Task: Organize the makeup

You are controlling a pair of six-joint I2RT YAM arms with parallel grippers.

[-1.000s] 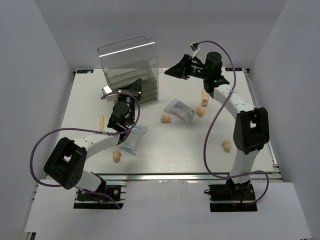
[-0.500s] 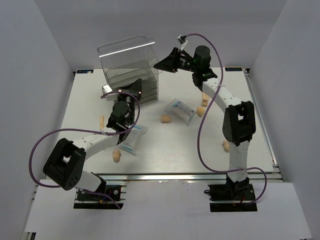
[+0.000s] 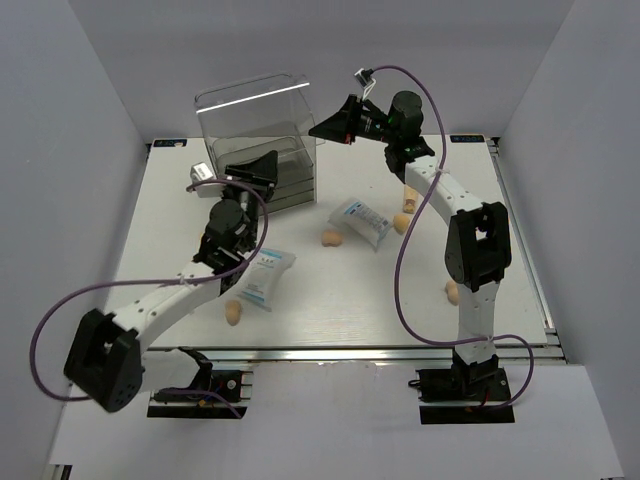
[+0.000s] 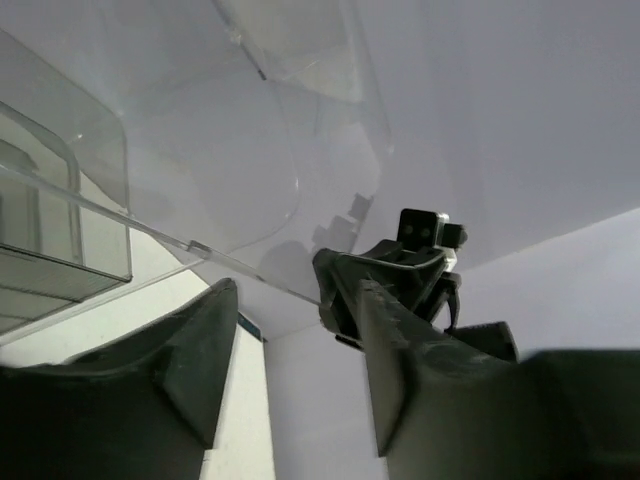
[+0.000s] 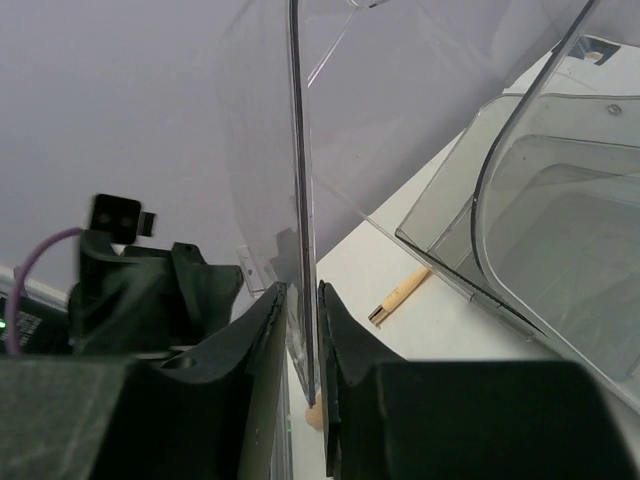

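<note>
The clear drawer box (image 3: 255,125) stands at the back left. My right gripper (image 3: 318,129) is shut on the thin edge of its raised clear lid, which runs between the fingers (image 5: 262,340). My left gripper (image 3: 262,168) is open and empty in front of the box, fingers (image 4: 200,360) well apart. Loose makeup lies on the table: two white-and-blue packets (image 3: 361,221) (image 3: 264,277), peach sponges (image 3: 331,237) (image 3: 402,223) (image 3: 233,313) (image 3: 452,291), a tan cone tube (image 3: 410,195) and a thin tan stick (image 5: 398,296).
Grey drawers (image 3: 290,180) sit in the lower part of the box. White enclosure walls close in the table on three sides. A metal rail (image 3: 380,352) runs along the near edge by the arm bases.
My left gripper has opened. My right gripper has closed on the box's clear lid edge.
</note>
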